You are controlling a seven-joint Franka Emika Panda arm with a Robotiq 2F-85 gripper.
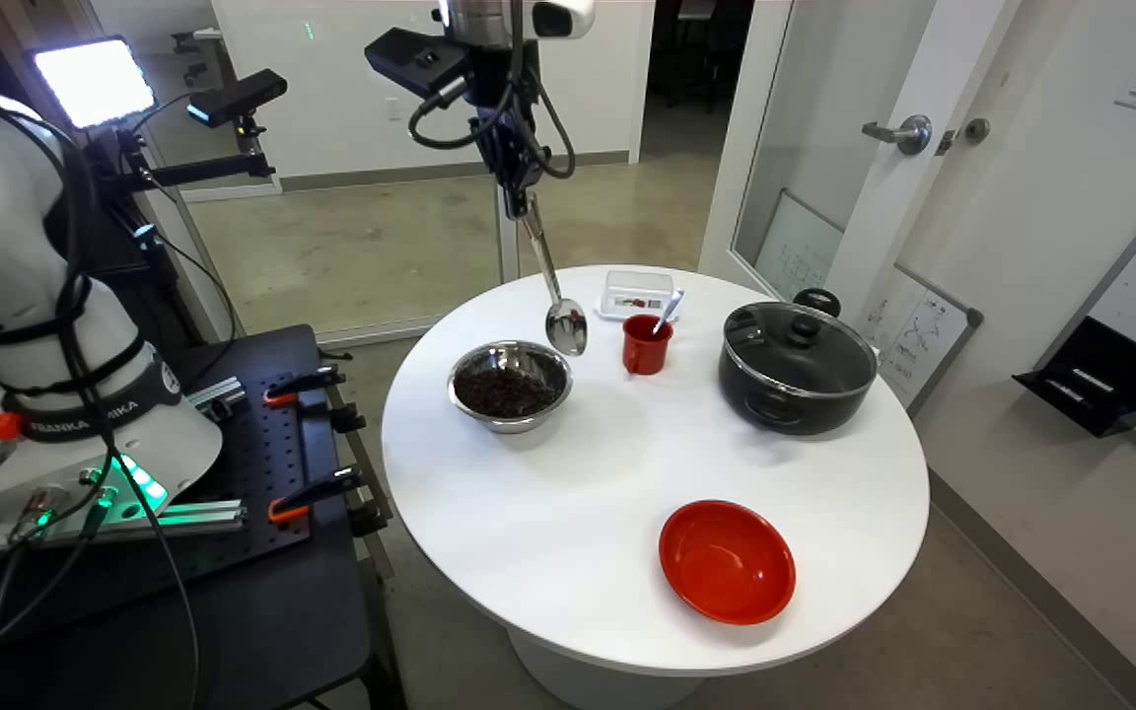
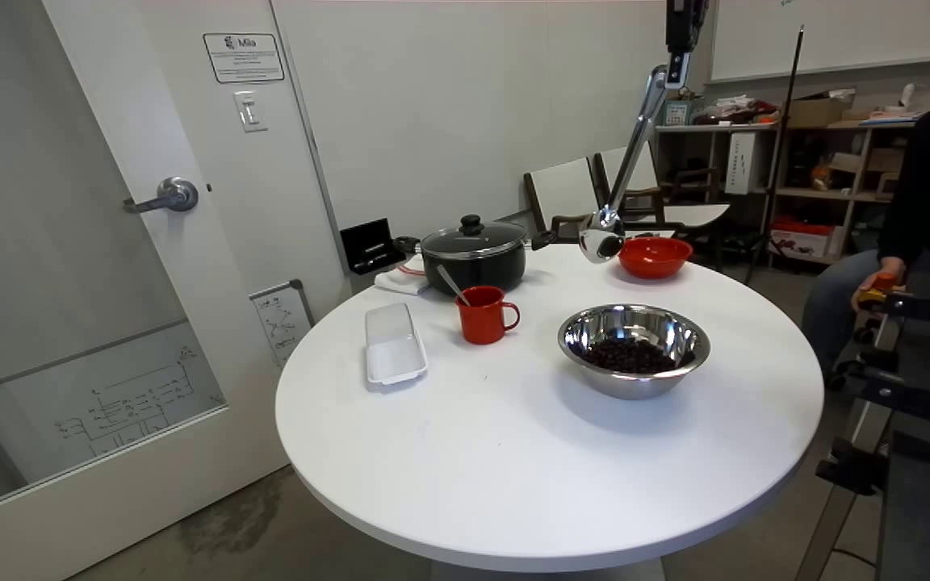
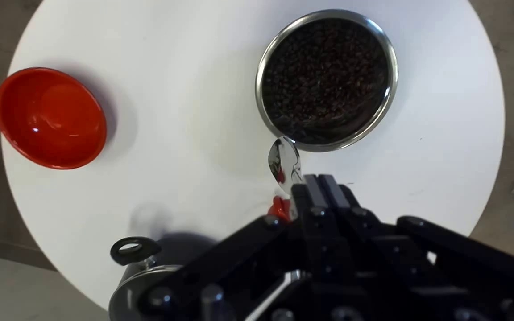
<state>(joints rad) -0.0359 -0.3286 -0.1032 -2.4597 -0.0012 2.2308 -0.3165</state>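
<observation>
Shiny, long-handled metal spoon (image 3: 285, 162): one, directly below the hand (image 1: 519, 205), tilted with its bowl end lowest, raised off the white round worktop (image 1: 578, 513); centre of the wrist view.
Hand: one, upper centre of an exterior view, its fingers clamped on the spoon's handle.
Shiny round metal bowl (image 2: 634, 387): one, upper right of centre in the wrist view; a gap shows between it and the spoon in an exterior view.
Dark reddish-brown beans (image 3: 328, 76): inside the metal bowl, too many to count.
Red round loop-handled mug (image 2: 483, 316): one, centre of an exterior view, one slim pale utensil (image 1: 668, 312) leaning in it.
White plastic lidded box (image 2: 396, 363): one, lid raised, left of centre in an exterior view.
Black round glass-lidded pot (image 1: 810, 409): one, right side of an exterior view.
Glossy red round bowl (image 1: 726, 564): one, upper left of the wrist view; two bowls in all.
</observation>
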